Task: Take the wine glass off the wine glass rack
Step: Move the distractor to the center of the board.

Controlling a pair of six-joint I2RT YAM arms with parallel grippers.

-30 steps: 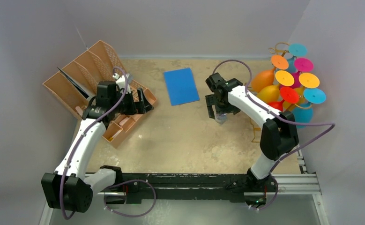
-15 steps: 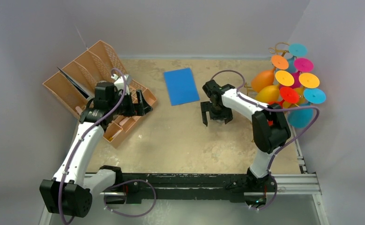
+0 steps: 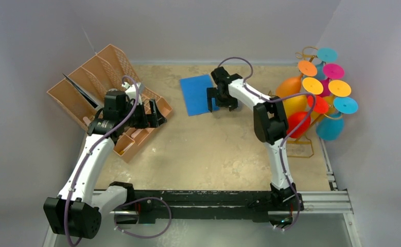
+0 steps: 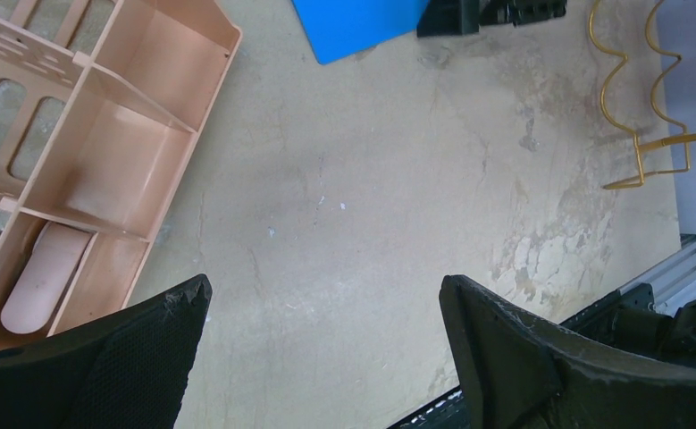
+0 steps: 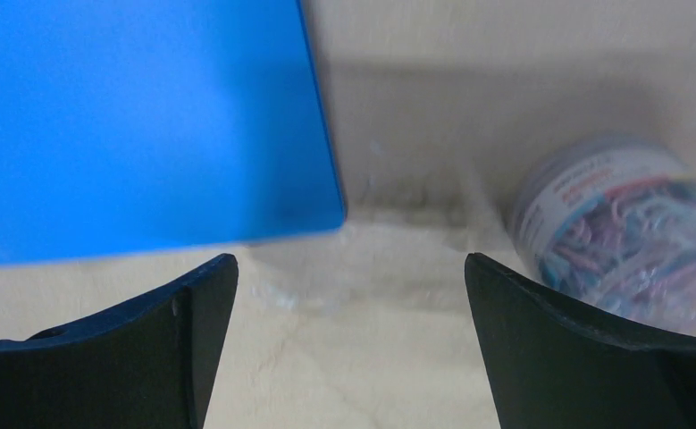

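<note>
Both claws stand wide open and empty: the left gripper [image 3: 156, 110] by the tray [image 3: 69, 100], the right gripper [image 3: 218, 100] low over the blue card [image 3: 197, 95] with a jar [image 5: 612, 232] just beside one finger. The glasses [image 3: 290, 87] hang crowded on the rack [image 4: 675, 139] at the table's right edge, apart from both claws; we judge a swing there could topple the jar, or the right elbow, close to the glasses, could knock one off
</note>
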